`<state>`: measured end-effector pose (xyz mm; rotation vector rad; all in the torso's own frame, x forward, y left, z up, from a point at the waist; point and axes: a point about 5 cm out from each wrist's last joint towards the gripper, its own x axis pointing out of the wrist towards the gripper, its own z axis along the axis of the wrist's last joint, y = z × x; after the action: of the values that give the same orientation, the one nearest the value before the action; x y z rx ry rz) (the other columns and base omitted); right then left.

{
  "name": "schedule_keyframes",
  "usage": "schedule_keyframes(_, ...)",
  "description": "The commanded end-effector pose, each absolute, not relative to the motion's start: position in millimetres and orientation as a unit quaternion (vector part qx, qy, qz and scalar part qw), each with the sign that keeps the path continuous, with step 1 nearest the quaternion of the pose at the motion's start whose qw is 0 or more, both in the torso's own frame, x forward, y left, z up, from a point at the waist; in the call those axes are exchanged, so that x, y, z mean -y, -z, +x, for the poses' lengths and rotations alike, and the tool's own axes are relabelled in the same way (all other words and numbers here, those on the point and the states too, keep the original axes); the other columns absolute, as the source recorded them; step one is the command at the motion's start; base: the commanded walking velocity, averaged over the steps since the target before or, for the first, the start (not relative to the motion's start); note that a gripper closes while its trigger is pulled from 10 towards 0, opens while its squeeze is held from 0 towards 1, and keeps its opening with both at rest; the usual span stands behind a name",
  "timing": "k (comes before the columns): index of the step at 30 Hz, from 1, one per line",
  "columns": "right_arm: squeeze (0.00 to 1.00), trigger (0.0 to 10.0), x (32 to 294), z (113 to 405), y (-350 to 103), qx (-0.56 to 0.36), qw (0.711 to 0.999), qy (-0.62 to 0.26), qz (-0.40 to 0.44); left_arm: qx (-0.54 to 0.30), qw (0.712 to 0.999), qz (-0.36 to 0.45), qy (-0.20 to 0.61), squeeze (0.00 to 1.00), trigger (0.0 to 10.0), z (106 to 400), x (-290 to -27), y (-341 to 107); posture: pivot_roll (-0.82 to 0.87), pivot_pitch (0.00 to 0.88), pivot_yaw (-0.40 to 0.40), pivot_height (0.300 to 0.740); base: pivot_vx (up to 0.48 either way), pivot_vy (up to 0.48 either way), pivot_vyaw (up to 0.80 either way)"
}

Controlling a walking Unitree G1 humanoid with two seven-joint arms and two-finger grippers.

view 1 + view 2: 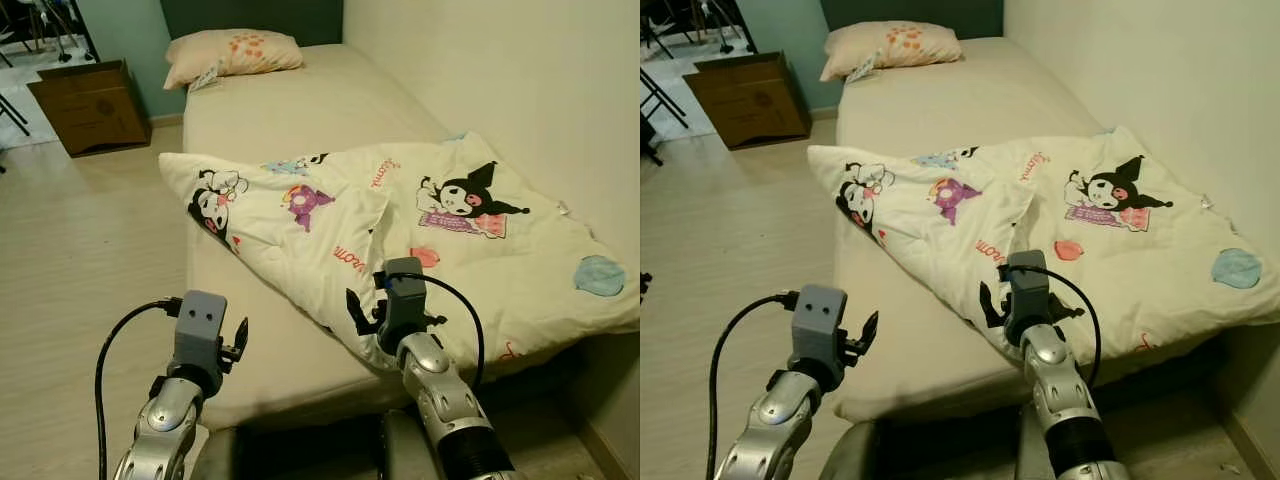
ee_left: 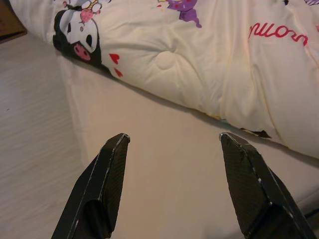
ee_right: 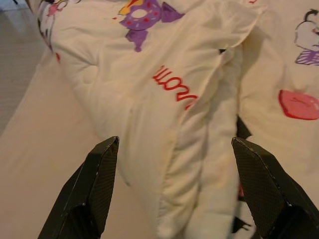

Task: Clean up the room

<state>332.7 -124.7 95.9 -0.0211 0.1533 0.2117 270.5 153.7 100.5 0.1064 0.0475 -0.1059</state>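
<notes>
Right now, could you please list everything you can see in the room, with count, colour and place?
bed: one, beige sheet, against the wall on the right.
pillow: one, peach with orange prints, at the bed's far end.
blanket: one, cream with cartoon prints, rumpled across the near half of the bed.
cardboard box: one, brown, on the floor left of the bed.
left hand: black fingers open, above the bare sheet.
right hand: black fingers open, astride the blanket's folded edge.

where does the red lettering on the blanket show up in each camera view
Left eye view: red lettering on the blanket, ahead of the right gripper.
Right eye view: same spot.
Left wrist view: far edge.
Right wrist view: middle.
Shared landmark: purple cartoon figure.
</notes>
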Motion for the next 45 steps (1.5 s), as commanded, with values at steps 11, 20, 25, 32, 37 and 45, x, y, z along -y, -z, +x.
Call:
schedule_keyframes(11, 0.00, 10.0, 119.2, 343.2, -101.8, -0.076, 0.989, -0.125, -0.009, -0.025, 0.996, 0.074, 0.048, 0.00, 10.0, 266.3, -163.8, -100.2, -0.04, 0.168, 0.018, 0.575, 0.000, 0.000, 0.00)
schedule_keyframes(20, 0.00, 10.0, 135.0, 383.9, -134.4, -0.075, 0.992, -0.088, 0.044, 0.019, 0.994, 0.102, 0.046, 0.00, 10.0, 264.4, -186.1, -125.0, 0.00, 0.269, 0.002, 0.575, 0.000, 0.000, 0.00)
schedule_keyframes(25, 1.00, 10.0, 135.6, 397.8, -151.7, -0.079, 0.989, -0.078, 0.101, 0.044, 0.991, 0.110, 0.055, 0.00, 10.0, 255.9, -192.5, -137.6, 0.03, 0.338, -0.019, 0.575, 0.000, 0.000, 0.00)
schedule_keyframes(32, 1.00, 10.0, 127.1, 400.2, -152.2, -0.098, 0.970, -0.095, 0.201, 0.080, 0.990, 0.098, 0.068, 0.00, 10.0, 245.6, -195.6, -159.5, 0.08, 0.440, -0.052, 0.575, 0.000, 0.000, 0.00)
schedule_keyframes(37, 1.00, 10.0, 122.1, 396.4, -139.8, -0.121, 0.964, -0.092, 0.218, 0.100, 0.985, 0.095, 0.107, 0.00, 10.0, 241.4, -187.1, -178.0, 0.12, 0.478, -0.055, 0.575, 0.000, 0.000, 0.00)
schedule_keyframes(45, 1.00, 10.0, 117.7, 395.1, -134.6, -0.127, 0.956, -0.086, 0.251, 0.116, 0.981, 0.079, 0.134, 0.00, 10.0, 242.1, -176.8, -195.6, 0.14, 0.486, -0.038, 0.575, 0.000, 0.000, 0.00)
